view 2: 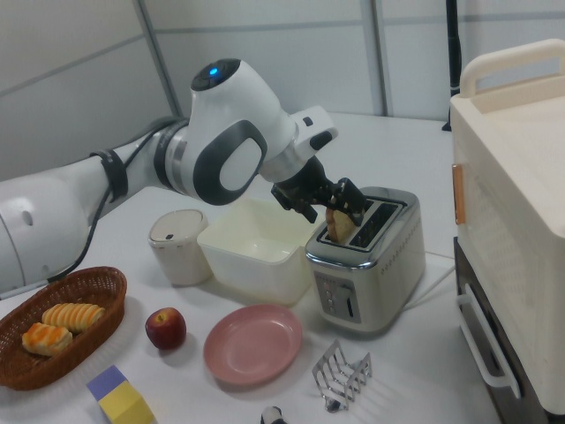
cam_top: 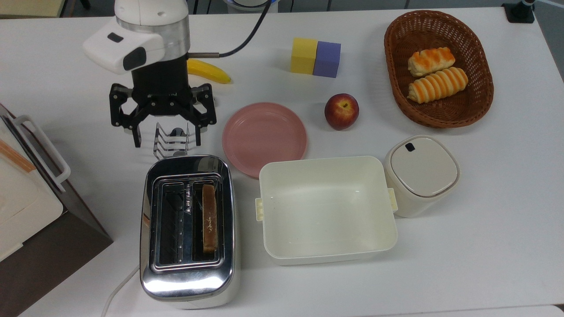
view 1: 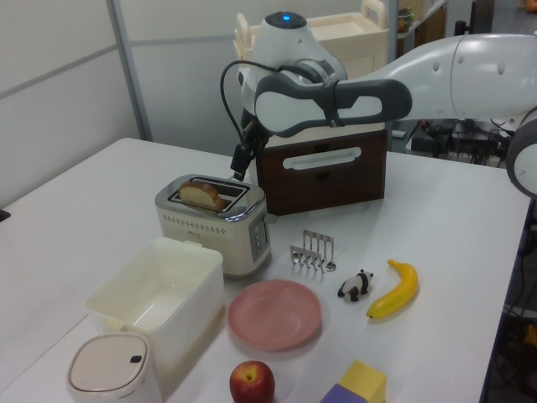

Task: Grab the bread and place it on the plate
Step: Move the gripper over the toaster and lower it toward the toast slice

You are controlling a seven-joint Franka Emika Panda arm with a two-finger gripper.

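One slice of bread [cam_top: 209, 218] stands upright in the toaster [cam_top: 188, 229] slot, beside the empty plate [cam_top: 264, 137]. The tool [cam_top: 166, 140], fingers apart, hovers nearby. Likely light and crumbly; pinch its exposed top edge gently.

Honestly nothing readable anywhere. The toaster [cam_top: 188, 229] has some small dark print on the metal between its slots in the top view, but I can't make out a single letter. No labels or numbers elsewhere.
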